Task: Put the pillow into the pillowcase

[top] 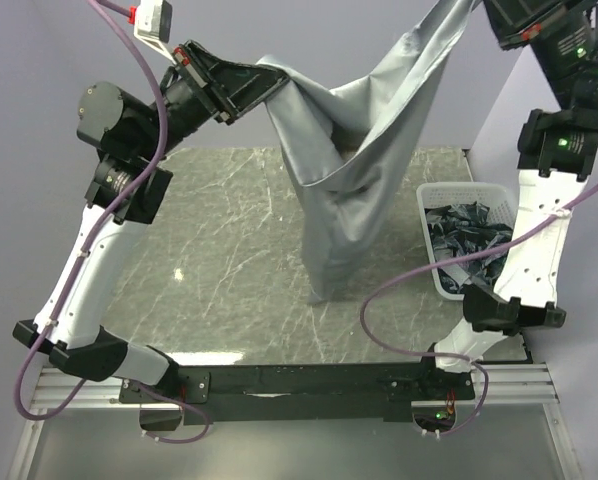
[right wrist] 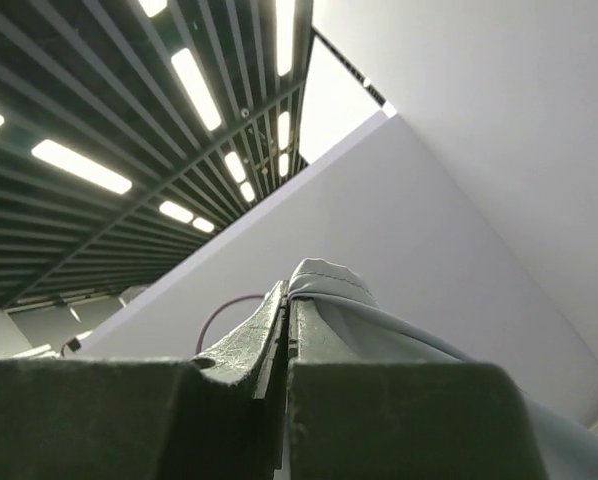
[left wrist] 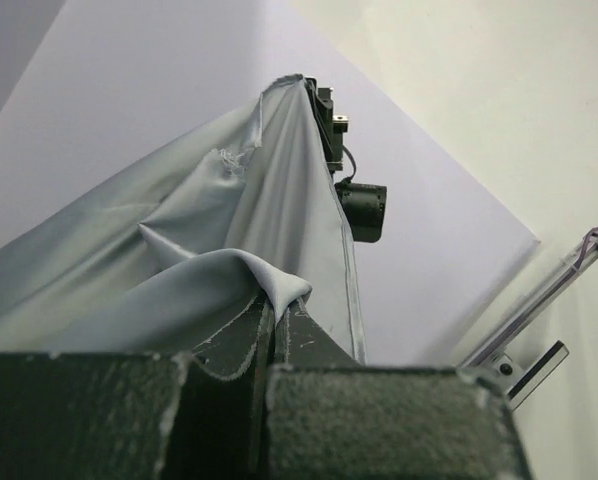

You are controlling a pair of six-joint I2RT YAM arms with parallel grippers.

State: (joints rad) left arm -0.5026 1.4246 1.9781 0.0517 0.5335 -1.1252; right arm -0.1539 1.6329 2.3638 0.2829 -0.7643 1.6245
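The grey pillowcase (top: 359, 170) hangs in the air above the table, stretched between both grippers, its lower end reaching the tabletop. My left gripper (top: 254, 85) is shut on one upper edge of it; in the left wrist view the fabric (left wrist: 179, 260) is pinched between the closed jaws (left wrist: 277, 305). My right gripper (right wrist: 289, 295) is shut on the other upper edge (right wrist: 329, 280); in the top view it is at the top edge, mostly out of frame. The pillow does not show; it is hidden or out of view.
A white basket (top: 449, 195) of dark packets stands at the table's right side, beside the right arm. The grey marble tabletop (top: 219, 250) spreads below the hanging fabric. A wall stands behind.
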